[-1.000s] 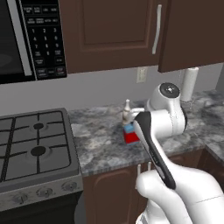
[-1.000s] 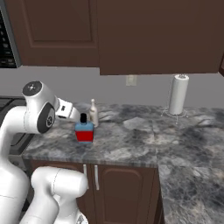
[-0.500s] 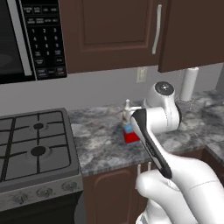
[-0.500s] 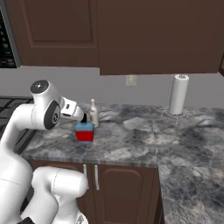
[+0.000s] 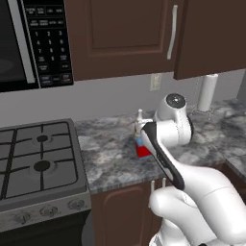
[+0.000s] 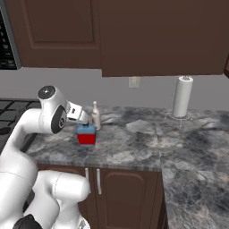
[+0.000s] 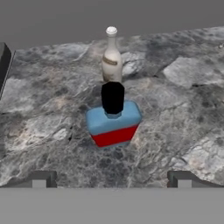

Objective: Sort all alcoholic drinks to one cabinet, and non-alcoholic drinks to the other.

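Two alcoholic drinks stand on the counter. The squat blue bottle (image 7: 113, 124) with red label and black cap sits just ahead of my open gripper (image 7: 111, 180), nothing between the fingertips (image 7: 41, 178). The slim pale bottle (image 7: 111, 57) with a white cap stands behind it. From the right base view, the gripper (image 6: 84, 119) hovers just over the blue bottle (image 6: 86, 135), next to the pale bottle (image 6: 95, 115). In the left base view my arm covers most of the blue bottle (image 5: 142, 151); the pale bottle (image 5: 139, 122) peeks out. The cabinet (image 5: 120, 33) hangs above, door shut. The non-alcoholic drinks are out of view.
A stove (image 5: 38, 158) lies left of the bottles under a microwave (image 5: 29, 38). A paper towel roll (image 6: 181, 96) stands at the back right of the granite counter (image 6: 147, 143). A wall outlet (image 5: 154, 81) sits behind the bottles. Low cabinet doors (image 6: 125, 192) are below.
My hand has swung closer to the two bottles and now sits just above the blue one. The bottles have not moved. The jaws stay wide.
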You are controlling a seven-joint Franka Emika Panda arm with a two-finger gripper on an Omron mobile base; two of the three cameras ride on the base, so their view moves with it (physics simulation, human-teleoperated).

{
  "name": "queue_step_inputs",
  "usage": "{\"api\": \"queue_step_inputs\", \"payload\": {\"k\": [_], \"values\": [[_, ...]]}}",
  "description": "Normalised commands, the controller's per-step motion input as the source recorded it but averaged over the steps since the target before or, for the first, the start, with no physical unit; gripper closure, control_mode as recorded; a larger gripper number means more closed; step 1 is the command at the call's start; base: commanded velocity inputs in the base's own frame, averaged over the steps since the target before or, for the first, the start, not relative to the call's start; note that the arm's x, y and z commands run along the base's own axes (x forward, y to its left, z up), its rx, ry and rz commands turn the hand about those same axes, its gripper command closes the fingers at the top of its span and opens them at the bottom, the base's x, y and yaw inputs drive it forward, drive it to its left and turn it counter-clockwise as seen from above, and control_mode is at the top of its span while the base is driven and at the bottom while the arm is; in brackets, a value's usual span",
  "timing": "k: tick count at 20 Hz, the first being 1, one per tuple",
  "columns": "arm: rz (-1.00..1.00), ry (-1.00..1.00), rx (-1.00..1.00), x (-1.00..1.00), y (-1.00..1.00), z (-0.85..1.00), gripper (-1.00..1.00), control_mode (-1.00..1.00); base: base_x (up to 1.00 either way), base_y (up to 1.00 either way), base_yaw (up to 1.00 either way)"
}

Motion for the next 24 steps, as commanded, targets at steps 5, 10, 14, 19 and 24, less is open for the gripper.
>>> {"api": "queue_step_inputs", "payload": {"k": [5,10,14,19,24], "values": [[0.02,0.0,0.0,0.3,-0.05,-0.25,-1.0,-1.0,0.0,0.0,0.0],[0.02,0.0,0.0,0.3,-0.02,-0.25,-1.0,-1.0,0.0,0.0,0.0],[0.03,0.0,0.0,0.33,0.0,-0.23,-1.0,-1.0,0.0,0.0,0.0],[0.02,0.0,0.0,0.33,0.0,-0.15,-1.0,-1.0,0.0,0.0,0.0],[0.02,0.0,0.0,0.3,-0.01,-0.1,-1.0,-1.0,0.0,0.0,0.0]]}}
